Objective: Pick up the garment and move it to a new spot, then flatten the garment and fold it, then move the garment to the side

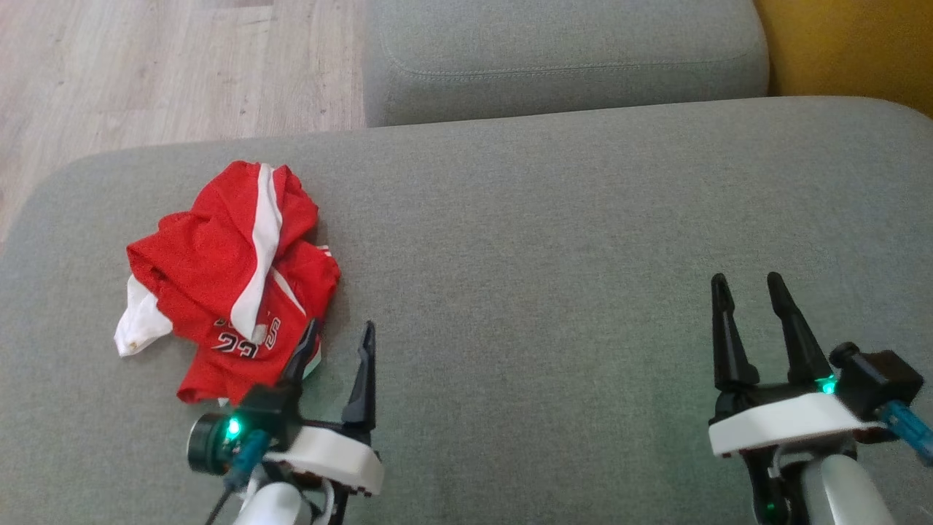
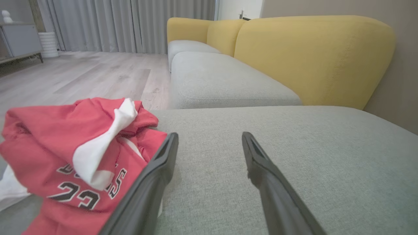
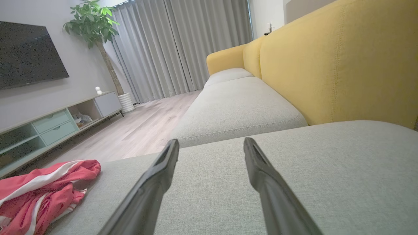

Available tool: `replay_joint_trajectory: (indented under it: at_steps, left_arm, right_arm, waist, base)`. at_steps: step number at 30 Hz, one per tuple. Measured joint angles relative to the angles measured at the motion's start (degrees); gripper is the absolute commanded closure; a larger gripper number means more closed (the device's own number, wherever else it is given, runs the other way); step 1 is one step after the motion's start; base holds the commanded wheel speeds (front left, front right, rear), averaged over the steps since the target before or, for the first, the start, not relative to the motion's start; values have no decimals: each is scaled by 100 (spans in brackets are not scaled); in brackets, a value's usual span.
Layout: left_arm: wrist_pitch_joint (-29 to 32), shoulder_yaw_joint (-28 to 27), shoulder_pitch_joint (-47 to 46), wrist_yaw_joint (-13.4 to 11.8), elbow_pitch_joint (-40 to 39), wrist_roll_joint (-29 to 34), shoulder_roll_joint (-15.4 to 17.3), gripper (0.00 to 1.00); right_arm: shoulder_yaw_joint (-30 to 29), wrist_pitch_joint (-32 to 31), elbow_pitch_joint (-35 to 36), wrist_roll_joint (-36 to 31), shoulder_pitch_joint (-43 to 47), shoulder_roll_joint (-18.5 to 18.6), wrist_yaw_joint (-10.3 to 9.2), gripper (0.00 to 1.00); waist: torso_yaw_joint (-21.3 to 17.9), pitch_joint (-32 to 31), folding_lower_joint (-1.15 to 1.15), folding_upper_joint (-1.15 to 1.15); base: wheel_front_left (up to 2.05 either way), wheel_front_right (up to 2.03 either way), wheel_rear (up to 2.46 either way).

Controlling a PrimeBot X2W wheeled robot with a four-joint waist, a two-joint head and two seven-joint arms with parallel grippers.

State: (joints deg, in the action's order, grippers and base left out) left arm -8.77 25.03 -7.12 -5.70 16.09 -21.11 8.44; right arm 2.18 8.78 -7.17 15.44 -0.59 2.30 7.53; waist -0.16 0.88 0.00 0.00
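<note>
The garment [image 1: 233,277] is a red jersey with white stripes and dark lettering, lying crumpled on the left part of the grey sofa cushion [image 1: 554,255]. My left gripper [image 1: 340,329] stands open just right of the jersey's near edge, its left finger beside the cloth, nothing between the fingers. In the left wrist view the garment [image 2: 65,156] bulges at the left next to that gripper [image 2: 210,137]. My right gripper [image 1: 745,283] stands open and empty far to the right over bare cushion. The right wrist view has the garment [image 3: 45,189] at lower left, well away from the right gripper [image 3: 211,143].
A second grey seat cushion [image 1: 561,58] adjoins at the back, with the yellow backrest [image 1: 853,44] on the right. Wooden floor [image 1: 160,65] lies beyond the cushion's left and far edges. A TV cabinet [image 3: 49,127] and a potted plant [image 3: 94,26] stand across the room.
</note>
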Motion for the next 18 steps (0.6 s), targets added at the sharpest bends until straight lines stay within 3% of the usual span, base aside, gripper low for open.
replay_joint_trajectory:
  at_steps: [10,18]
  left_arm:
    - [-175,399,-224,-197,243,623,13,0]
    - [-334,54,-147,-200,-30,237,-157,0]
  right_arm:
    - [122,187,4,-903,1,3,0,0]
    - [94,319,-36,-375,14,7,0,0]
  waist:
    - [28,-19,0,0]
    - [65,-39,0,0]
  base:
    - [0,0,0]
    - [0,0,0]
